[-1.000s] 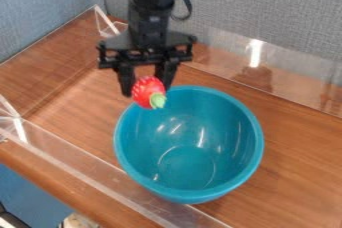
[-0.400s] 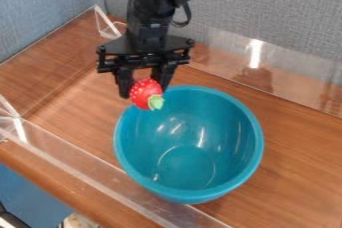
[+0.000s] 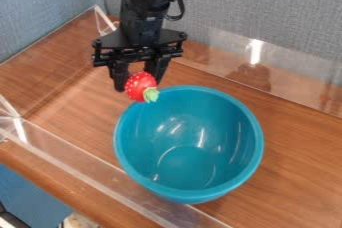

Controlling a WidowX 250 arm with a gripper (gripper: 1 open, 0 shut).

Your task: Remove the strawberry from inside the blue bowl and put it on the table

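Pincer [image 3: 140, 78] pointing down, jaws clamped on strawberry [image 3: 140, 85], red body between the dark fingers, green cap at lower right. Berry hangs clear of blue bowl [image 3: 189, 140], above the rim's upper-left edge, roughly over the boundary with table [image 3: 67, 77]. Bowl interior looks empty, just glare on glossy walls. Progress: extraction done, berry out of bowl; left is carrying it over bare wood, lowering, letting go. Hard to tell: exact height above table, fingertip contact partly masked by berry. Arm top cropped at frame edge; clear acrylic walls [image 3: 267, 60] reflect heavily.
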